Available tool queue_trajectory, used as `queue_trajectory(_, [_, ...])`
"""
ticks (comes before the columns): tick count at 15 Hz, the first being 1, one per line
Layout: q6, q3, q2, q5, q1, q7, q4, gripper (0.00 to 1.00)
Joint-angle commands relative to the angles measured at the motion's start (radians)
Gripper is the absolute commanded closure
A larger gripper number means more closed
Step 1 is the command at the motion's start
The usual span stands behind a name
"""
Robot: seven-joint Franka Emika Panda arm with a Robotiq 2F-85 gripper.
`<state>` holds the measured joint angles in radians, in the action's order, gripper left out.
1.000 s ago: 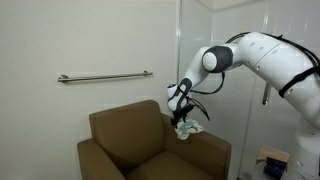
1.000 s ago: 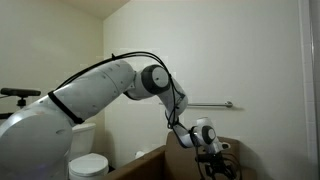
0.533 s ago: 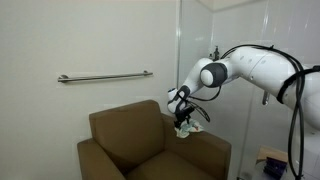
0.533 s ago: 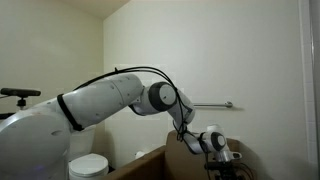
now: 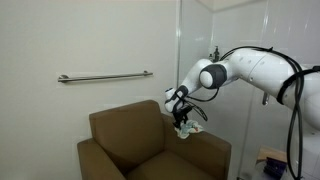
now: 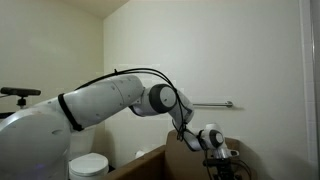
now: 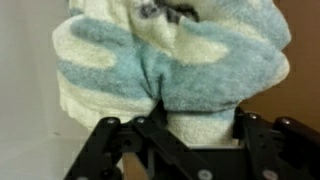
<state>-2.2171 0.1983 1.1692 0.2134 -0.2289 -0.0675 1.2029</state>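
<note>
In an exterior view, the gripper (image 5: 181,119) hangs over the armchair (image 5: 135,140), at the inner edge of its arm nearest the robot. A towel (image 5: 189,128) lies bunched on that arm, beneath the fingers. There is open air above the chair's seat, and a grab bar (image 5: 105,76) is on the wall above the backrest.

In the other exterior view, the gripper (image 6: 220,160) is low in front of the armchair's backrest (the towel is not discernible here).

In the wrist view, the jaws close in from both sides on a fold of the blue and cream towel (image 7: 170,60), not yet clamping it.
</note>
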Motion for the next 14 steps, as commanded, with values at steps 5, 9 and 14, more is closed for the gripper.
queue_trajectory(5, [0.016,0.015,0.057,-0.033,-0.013,0.002,-0.091,0.93])
queue_trajectory(9, [0.084,0.042,0.112,-0.031,-0.012,-0.038,-0.222,0.90])
queue_trajectory(14, [0.224,0.051,0.194,-0.004,-0.008,-0.087,-0.430,0.90])
